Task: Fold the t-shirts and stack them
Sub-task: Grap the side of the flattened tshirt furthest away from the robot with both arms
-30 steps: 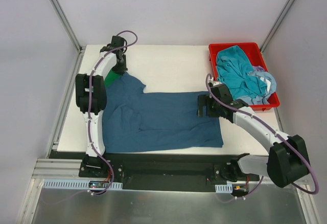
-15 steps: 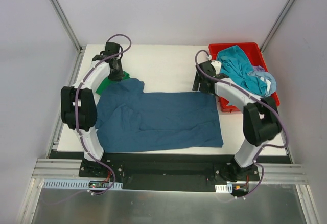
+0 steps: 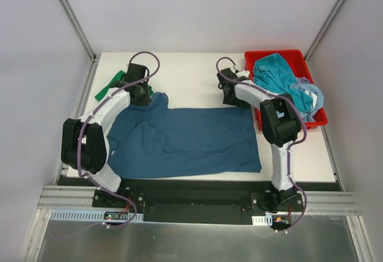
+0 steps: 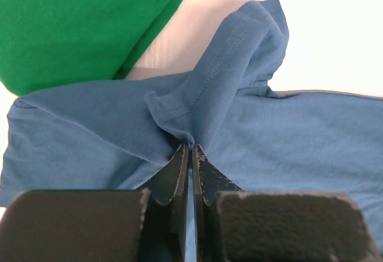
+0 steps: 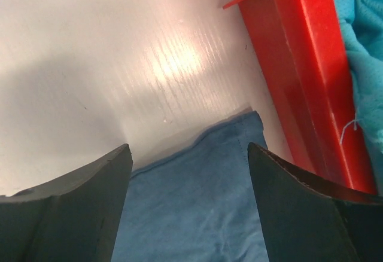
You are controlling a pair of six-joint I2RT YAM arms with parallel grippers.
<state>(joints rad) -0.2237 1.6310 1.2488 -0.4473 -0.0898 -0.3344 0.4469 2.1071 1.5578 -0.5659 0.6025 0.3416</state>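
Change, right arm: a second ago the right arm (image 3: 278,124) reached over the right edge of the navy t-shirt (image 3: 191,139). Now it has swung to the shirt's far right corner, just beside the red bin (image 3: 250,64).
Change, left arm: the left arm (image 3: 111,109) was at the far left of the table (image 3: 191,73), over the green t-shirt (image 3: 106,88). Now it has come nearer, and its tip sits on the far left part of the navy t-shirt.
Change, shirts: more of the green t-shirt shows now. The left side of the navy t-shirt lies further left.
Left arm pose: it bends in a big curve, out to the left and back in.
Left jaws: closed tight, pinching a small fold of the navy t-shirt next to a stitched hem.
Right arm pose: it goes up from its base, then bends left at the elbow.
Right jaws: wide apart, holding nothing. The far right corner of the navy t-shirt lies on the table between them.
Navy t-shirt: spread across the middle of the table. It is mostly flat, wrinkled on the left and bunched up at the pinch.
Green t-shirt: on the table at the far left, touching the navy t-shirt.
Teal t-shirt (image 3: 275,79) and pale blue t-shirt (image 3: 312,97): heaped in the red bin.
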